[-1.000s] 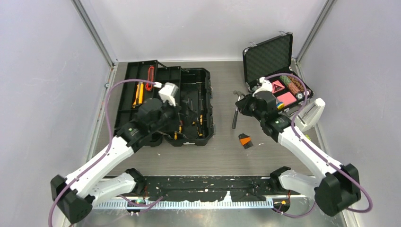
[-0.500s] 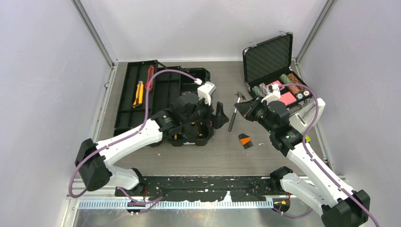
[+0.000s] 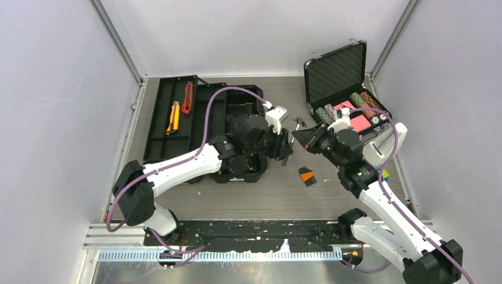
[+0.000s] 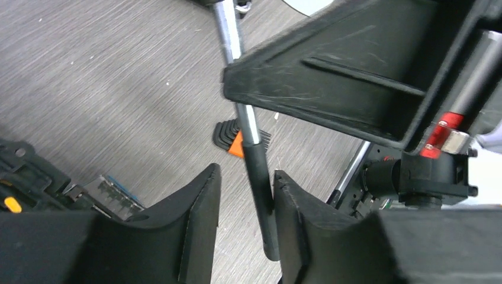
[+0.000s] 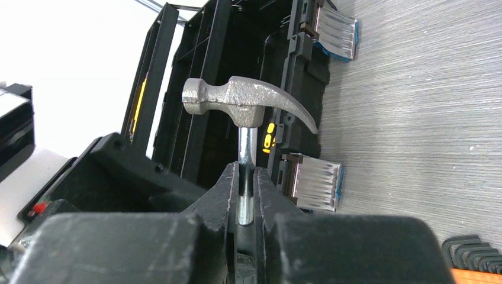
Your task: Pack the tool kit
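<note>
From above, the toolbox (image 3: 251,97) lies open left of the table's middle, black, with its flat lid swung out to the left. A yellow knife (image 3: 173,117) and a red tool (image 3: 187,97) lie in the lid. The left arm stretches across the box, so much of its inside is hidden. The left gripper (image 3: 285,145) and right gripper (image 3: 301,136) meet just right of the box, at the hammer (image 3: 298,122). A set of hex keys (image 3: 306,175) lies on the table (image 3: 272,195) just nearer than the grippers. A chip case (image 3: 345,80) stands open at the far right.

From the left wrist, the left gripper (image 4: 245,177) is spread, one finger on each side of the hammer's (image 4: 258,177) black grip. A gap shows on one side. The right gripper's finger (image 4: 355,77) crosses in front of the shaft higher up. The hex keys (image 4: 232,135) lie behind, and a blue latch (image 4: 112,192) shows at lower left.

From the right wrist, the right gripper (image 5: 246,177) is pinched on the hammer's bare steel shaft just under the head (image 5: 243,99). The toolbox (image 5: 237,47) sits behind it, with two blue latches (image 5: 314,182) facing the table. The hex keys (image 5: 473,254) peek in at the corner.
</note>
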You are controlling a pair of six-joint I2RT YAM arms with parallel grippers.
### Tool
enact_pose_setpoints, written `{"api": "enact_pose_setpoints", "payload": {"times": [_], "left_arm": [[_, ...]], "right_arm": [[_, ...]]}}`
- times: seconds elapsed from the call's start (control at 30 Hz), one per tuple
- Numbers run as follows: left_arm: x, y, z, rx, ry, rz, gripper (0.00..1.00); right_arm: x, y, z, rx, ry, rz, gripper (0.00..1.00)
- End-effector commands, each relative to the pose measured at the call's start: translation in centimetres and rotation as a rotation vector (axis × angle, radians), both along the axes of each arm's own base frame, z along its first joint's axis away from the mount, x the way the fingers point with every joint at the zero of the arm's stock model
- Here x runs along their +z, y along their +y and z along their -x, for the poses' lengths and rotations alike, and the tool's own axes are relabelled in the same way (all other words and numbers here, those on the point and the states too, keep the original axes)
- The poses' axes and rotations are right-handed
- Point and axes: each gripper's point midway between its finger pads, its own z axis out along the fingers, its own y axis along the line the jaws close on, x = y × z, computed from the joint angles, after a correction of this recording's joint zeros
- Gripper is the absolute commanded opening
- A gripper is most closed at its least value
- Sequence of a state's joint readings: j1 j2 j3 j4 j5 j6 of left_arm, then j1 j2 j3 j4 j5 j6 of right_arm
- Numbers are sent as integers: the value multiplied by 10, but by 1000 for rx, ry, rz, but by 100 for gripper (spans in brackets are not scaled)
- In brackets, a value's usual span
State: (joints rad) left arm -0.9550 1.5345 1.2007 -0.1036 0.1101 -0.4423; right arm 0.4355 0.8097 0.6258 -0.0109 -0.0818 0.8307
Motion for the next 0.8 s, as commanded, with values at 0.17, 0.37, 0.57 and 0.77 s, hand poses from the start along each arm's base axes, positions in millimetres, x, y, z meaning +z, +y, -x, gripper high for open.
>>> {"api": "enact_pose_setpoints", "payload": {"times": [0.17, 0.37, 0.57, 0.77], "left_arm": [[20, -3, 1, -8, -42, 35, 0], [19, 18, -6, 53, -87, -36, 0], [25, 74, -27, 227, -209, -232, 0], [39, 157, -45, 450, -312, -454, 0]], "right_arm": [[32, 9, -2, 32, -93, -81, 6], [31, 9, -1, 33, -103, -83, 21], [36, 0, 0, 6, -133, -29, 69], [31, -22, -5, -87, -135, 96, 85]]}}
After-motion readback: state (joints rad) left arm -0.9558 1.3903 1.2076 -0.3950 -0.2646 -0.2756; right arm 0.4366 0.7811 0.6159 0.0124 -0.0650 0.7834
